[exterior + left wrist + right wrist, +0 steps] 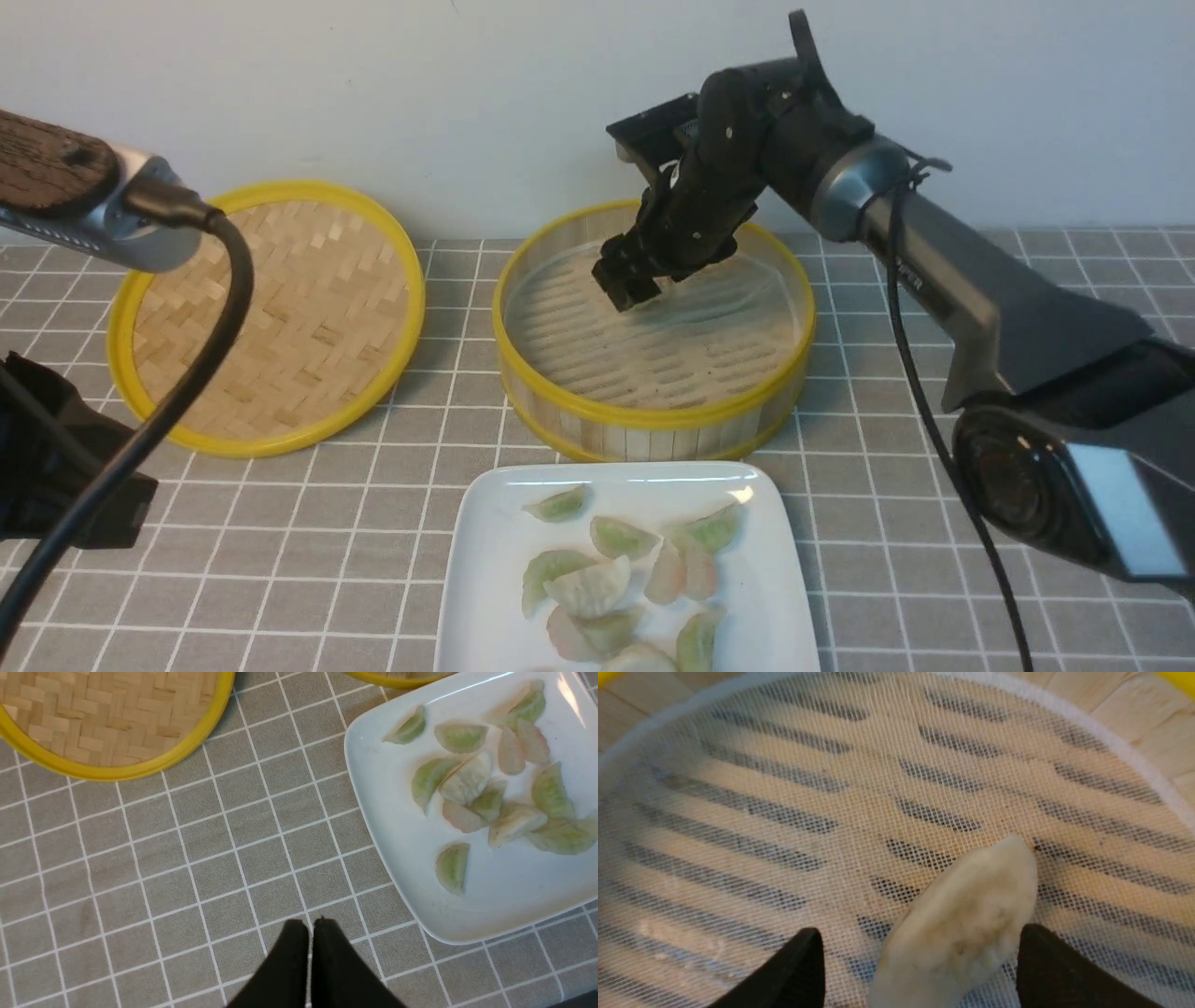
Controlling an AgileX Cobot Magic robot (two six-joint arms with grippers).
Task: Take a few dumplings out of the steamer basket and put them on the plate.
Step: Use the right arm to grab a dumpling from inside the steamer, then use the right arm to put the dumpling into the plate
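Inside the steamer basket (653, 415), the right end effector (917, 933) straddles one whitish dumpling (966, 919) on the mesh liner (784, 788), jaws wide and empty; it should close gently around the middle, sparing the skin, before lifting toward the plate (485, 560).

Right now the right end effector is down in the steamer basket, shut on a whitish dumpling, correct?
Not shut. The right end effector is open, its jaws standing either side of the whitish dumpling in the steamer basket; the right wrist view shows it.
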